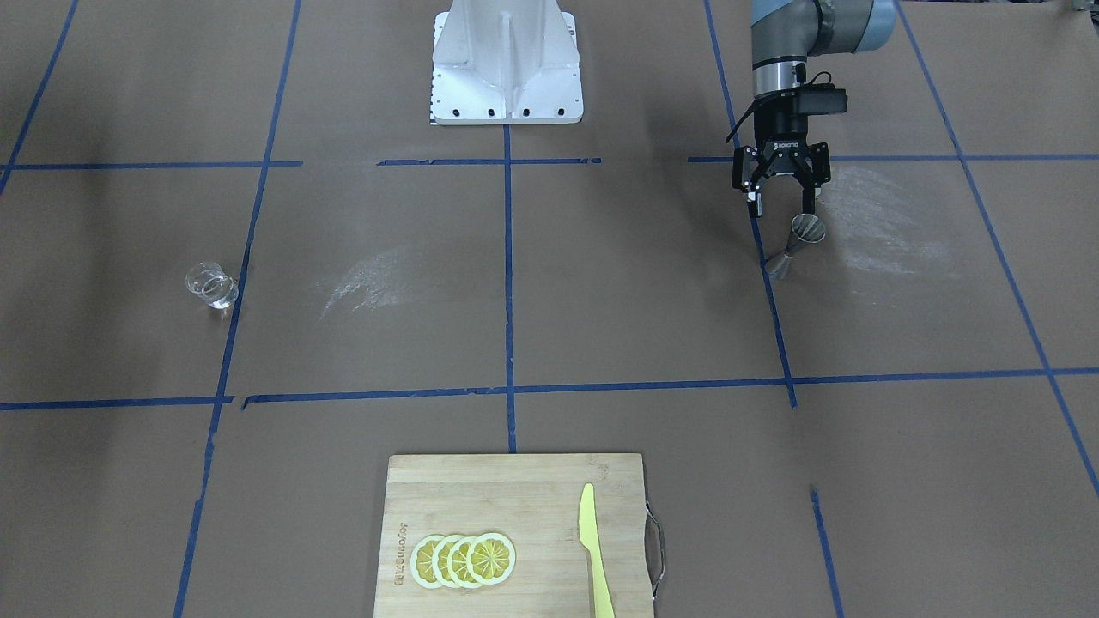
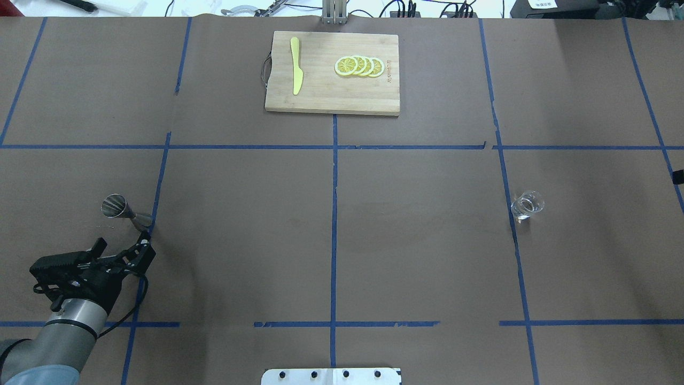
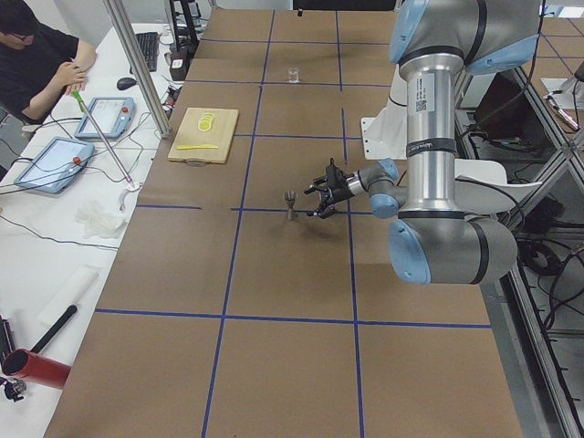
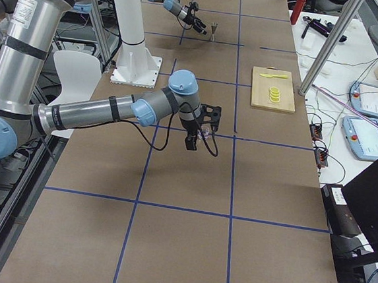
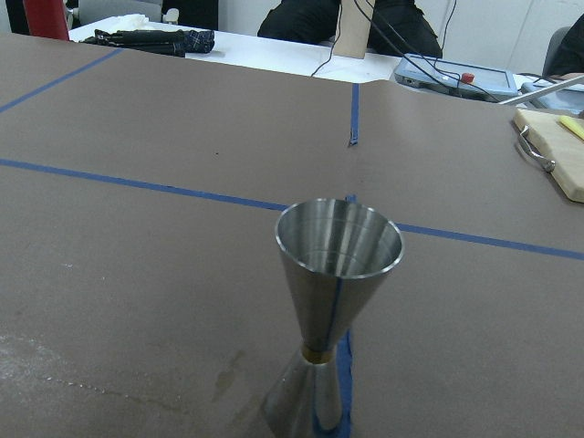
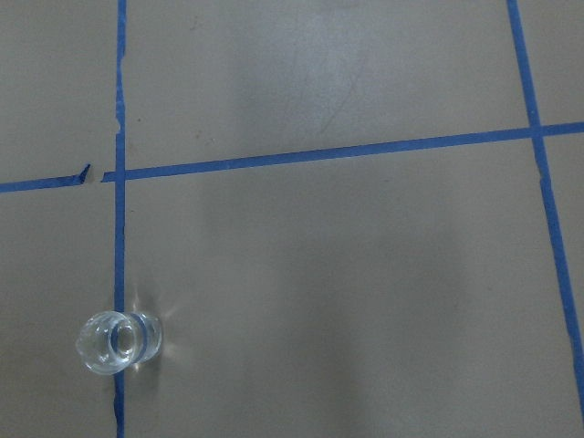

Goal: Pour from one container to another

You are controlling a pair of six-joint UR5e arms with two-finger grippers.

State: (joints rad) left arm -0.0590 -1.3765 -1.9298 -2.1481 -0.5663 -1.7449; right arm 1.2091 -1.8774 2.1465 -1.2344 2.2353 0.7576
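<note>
While right arm (image 4: 92, 112) escapes overhead, side view catches it — jigger (image 5: 333, 292) upright

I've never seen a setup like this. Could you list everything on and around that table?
Cup: one, clear glass, on the table, robot's right side.
Jigger: one, grey steel, upright just ahead of the left gripper.
Board: one, pale wood, table's far edge, middle.
Lemon slices: four, yellow, overlapping on the board.
Knife: one, yellow, on the board.
Table: one, brown with blue tape lines.
Person: one, black top, at the side bench.
Tablets: two, grey-blue, on that bench.
Base: one, white, robot's edge of the table.
Left gripper: one, black, open, low by the jigger.
Right gripper: one, black, above the table; open.
</note>
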